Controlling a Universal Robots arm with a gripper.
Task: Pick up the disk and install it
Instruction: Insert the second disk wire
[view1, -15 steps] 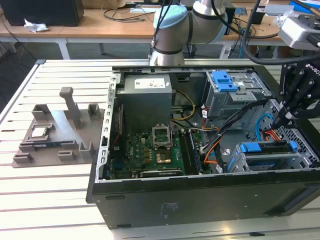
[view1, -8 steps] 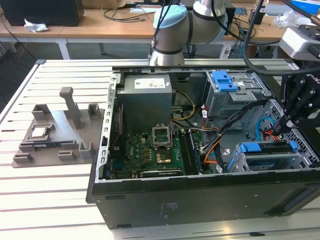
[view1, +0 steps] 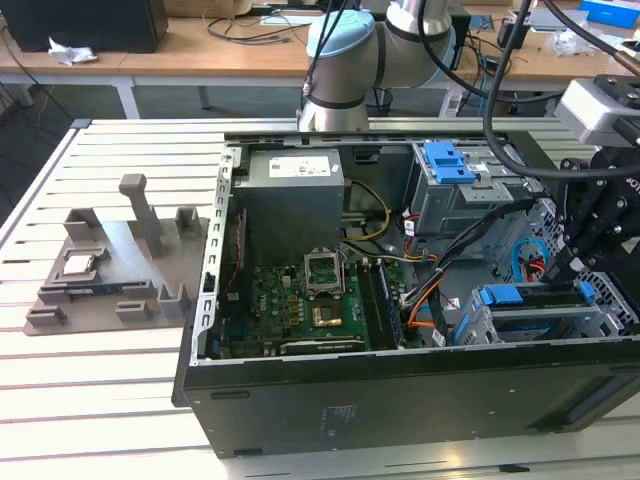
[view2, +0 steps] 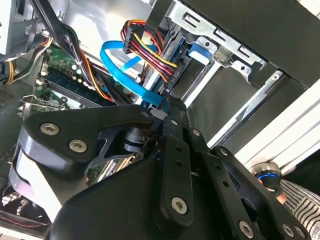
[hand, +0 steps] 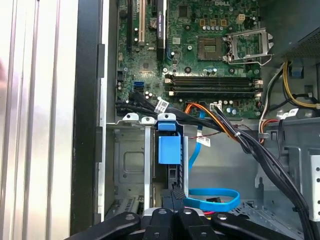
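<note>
**Q:** Step in hand?
**A:** Installing, I judge. The disk (hand: 167, 147) sits edge-on in the grey drive cage (hand: 125, 165).
**Q:** Gripper?
**A:** The gripper (hand: 175, 192), jaws pressed together, meets the disk's outer end. Seating likely needs a straight push.

My pincer (hand: 172, 212) is matt black metal with bright screw heads. The drive cage (hand: 127, 165) below it is dull grey sheet metal, its latch (hand: 168, 148) smooth blue plastic. The flat cable (hand: 212, 200) is glossy blue plastic. The computer case (view1: 400, 400) is matt black; the desk (view1: 90, 390) is pale slatted metal.
</note>
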